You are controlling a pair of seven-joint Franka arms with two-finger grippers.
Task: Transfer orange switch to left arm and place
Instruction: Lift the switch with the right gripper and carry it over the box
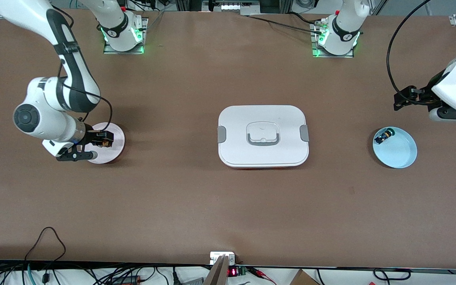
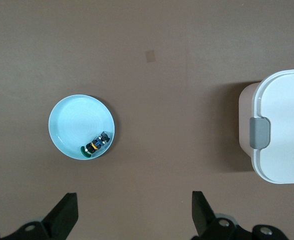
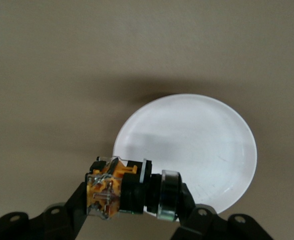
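Observation:
My right gripper (image 1: 103,140) is shut on the orange switch (image 3: 129,189), a tiny black block with orange parts and a round end, and holds it well above the pink plate (image 1: 113,152) at the right arm's end of the table. In the front view the switch (image 1: 102,142) shows as a dark block between the fingers. The white lidded box (image 1: 263,136) with grey clasps sits mid-table. My left gripper (image 2: 134,212) is open and empty, up over bare table beside the blue plate (image 1: 399,152).
The blue plate (image 2: 76,125) holds a small black-blue switch with a green-yellow cap (image 1: 383,136), also seen in the left wrist view (image 2: 95,144). The box's edge with one clasp (image 2: 259,132) shows there too. Cables and electronics line the table's front edge.

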